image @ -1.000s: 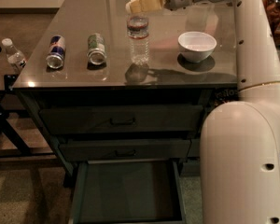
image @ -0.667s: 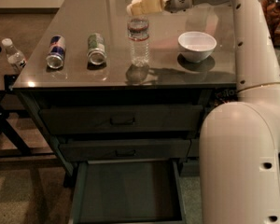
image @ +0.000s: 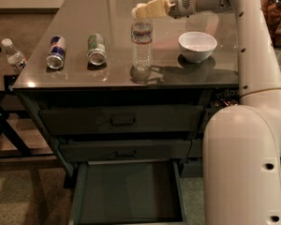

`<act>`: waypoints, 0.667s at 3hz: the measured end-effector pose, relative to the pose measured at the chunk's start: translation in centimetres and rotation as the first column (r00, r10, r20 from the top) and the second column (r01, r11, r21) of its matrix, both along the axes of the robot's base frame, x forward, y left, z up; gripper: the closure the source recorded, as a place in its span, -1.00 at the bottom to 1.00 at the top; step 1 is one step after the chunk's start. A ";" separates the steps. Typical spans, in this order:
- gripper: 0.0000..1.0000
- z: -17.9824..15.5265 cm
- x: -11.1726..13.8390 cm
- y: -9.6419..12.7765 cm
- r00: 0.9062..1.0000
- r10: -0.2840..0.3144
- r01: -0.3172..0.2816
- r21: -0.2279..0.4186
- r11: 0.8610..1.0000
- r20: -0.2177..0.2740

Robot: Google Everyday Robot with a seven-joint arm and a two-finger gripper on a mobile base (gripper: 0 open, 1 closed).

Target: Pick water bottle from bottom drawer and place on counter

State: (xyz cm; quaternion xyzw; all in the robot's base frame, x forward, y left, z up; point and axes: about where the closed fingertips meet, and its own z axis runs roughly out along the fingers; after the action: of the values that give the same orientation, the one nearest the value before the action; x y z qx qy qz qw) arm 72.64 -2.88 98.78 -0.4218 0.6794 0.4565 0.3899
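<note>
The water bottle (image: 141,46), clear ribbed plastic with a pale label band, stands upright on the glossy grey counter (image: 98,13) near its front middle. My gripper (image: 143,11), with cream-coloured tips, reaches in from the right and holds the bottle's top, hiding the cap. The bottom drawer (image: 129,191) is pulled out below, and its flat floor is bare.
A blue can (image: 55,52) and a green can (image: 97,49) lie left of the bottle. A white bowl (image: 197,46) stands to its right. A small clear bottle with a dark-marked label (image: 14,55) sits on a side table at left. My white arm (image: 246,139) fills the right side.
The gripper has dipped slightly, together with the bottle. The cans and bowl have not moved.
</note>
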 end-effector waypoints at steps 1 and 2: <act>0.71 -0.1 0.0 -0.1 1.000 -0.001 0.001 0.002 1.000 -0.003; 0.24 -0.1 0.0 -0.1 1.000 -0.001 0.001 0.002 1.000 -0.003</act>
State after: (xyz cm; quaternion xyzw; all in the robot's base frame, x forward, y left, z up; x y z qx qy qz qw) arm 72.68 -2.95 98.67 -0.4205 0.6798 0.4574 0.3896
